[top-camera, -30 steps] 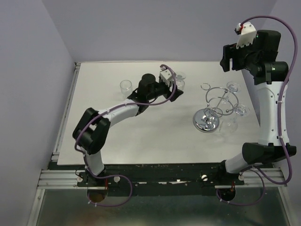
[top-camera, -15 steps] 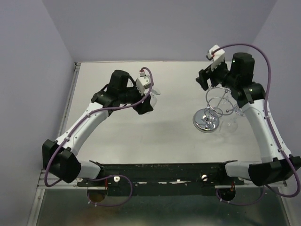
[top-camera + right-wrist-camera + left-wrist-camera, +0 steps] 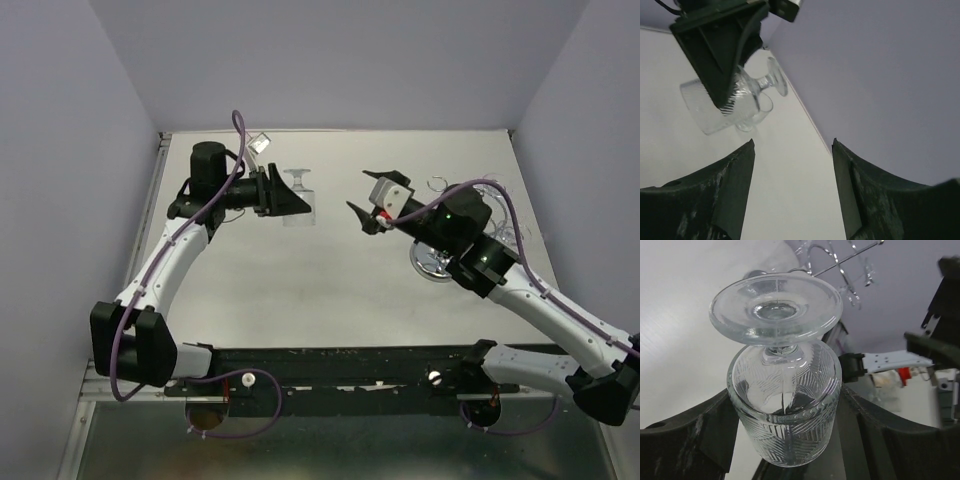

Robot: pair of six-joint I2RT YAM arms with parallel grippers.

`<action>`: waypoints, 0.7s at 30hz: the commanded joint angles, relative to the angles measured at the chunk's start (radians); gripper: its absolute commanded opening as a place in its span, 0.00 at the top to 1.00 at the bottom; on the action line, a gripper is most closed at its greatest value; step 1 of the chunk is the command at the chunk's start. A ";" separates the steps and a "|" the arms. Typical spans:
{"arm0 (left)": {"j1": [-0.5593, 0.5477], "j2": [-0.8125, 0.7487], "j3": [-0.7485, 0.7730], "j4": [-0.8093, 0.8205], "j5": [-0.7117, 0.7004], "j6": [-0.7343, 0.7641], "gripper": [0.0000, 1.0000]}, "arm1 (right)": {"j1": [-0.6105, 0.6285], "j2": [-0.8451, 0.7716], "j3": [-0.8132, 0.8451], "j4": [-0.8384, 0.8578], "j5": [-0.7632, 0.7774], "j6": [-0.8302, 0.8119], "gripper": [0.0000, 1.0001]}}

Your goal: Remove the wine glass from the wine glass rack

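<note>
My left gripper is shut on a clear patterned wine glass and holds it tilted above the far middle of the table. In the left wrist view the glass bowl sits between my fingers, foot up. The chrome wine glass rack stands at the right, mostly hidden by my right arm; its wire arms show in the left wrist view. My right gripper is open and empty, pointing left between glass and rack. The right wrist view shows its open gripper and the held glass beyond.
More clear glasses hang on the rack's far right side. The table's raised left rail and purple walls bound the space. The right arm stretches high across the right half of the table.
My left arm has swung back to the left with the glass in it. My right arm has moved nearly level from the back right and reached left, past the rack.
</note>
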 commanded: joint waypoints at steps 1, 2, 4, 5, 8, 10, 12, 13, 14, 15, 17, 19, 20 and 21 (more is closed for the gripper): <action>0.013 0.046 0.038 0.410 0.175 -0.453 1.00 | 0.124 0.058 -0.008 0.136 0.156 -0.020 0.32; 0.022 0.075 0.038 0.494 0.197 -0.543 1.00 | 0.145 0.073 -0.007 0.143 0.162 -0.033 0.33; 0.042 0.135 0.027 0.672 0.221 -0.807 1.00 | 0.176 0.101 0.006 0.143 0.171 -0.053 0.35; 0.050 0.161 0.039 0.667 0.215 -0.855 1.00 | 0.185 0.118 0.016 0.146 0.180 -0.054 0.37; 0.064 0.195 0.051 0.725 0.179 -0.955 1.00 | 0.210 0.175 0.046 0.198 0.258 -0.050 0.45; 0.065 0.210 0.059 0.713 0.159 -0.990 1.00 | 0.227 0.202 0.052 0.256 0.318 -0.060 0.49; 0.065 0.216 0.061 0.691 0.141 -1.029 1.00 | 0.238 0.230 0.061 0.287 0.352 -0.069 0.51; 0.065 0.218 0.059 0.673 0.133 -1.047 1.00 | 0.242 0.238 0.070 0.288 0.358 -0.075 0.51; 0.065 0.218 0.058 0.653 0.124 -1.064 1.00 | 0.250 0.247 0.076 0.288 0.367 -0.081 0.51; 0.065 0.216 0.055 0.644 0.118 -1.078 1.00 | 0.253 0.256 0.076 0.297 0.377 -0.084 0.51; 0.065 0.210 0.051 0.627 0.109 -1.108 1.00 | 0.264 0.270 0.073 0.316 0.401 -0.087 0.51; 0.065 0.199 0.050 0.596 0.101 -1.128 1.00 | 0.273 0.282 0.072 0.327 0.418 -0.086 0.51; 0.065 0.193 0.050 0.582 0.097 -1.128 1.00 | 0.274 0.288 0.072 0.336 0.426 -0.083 0.51; 0.067 0.187 0.045 0.576 0.089 -1.136 1.00 | 0.279 0.293 0.073 0.340 0.435 -0.078 0.51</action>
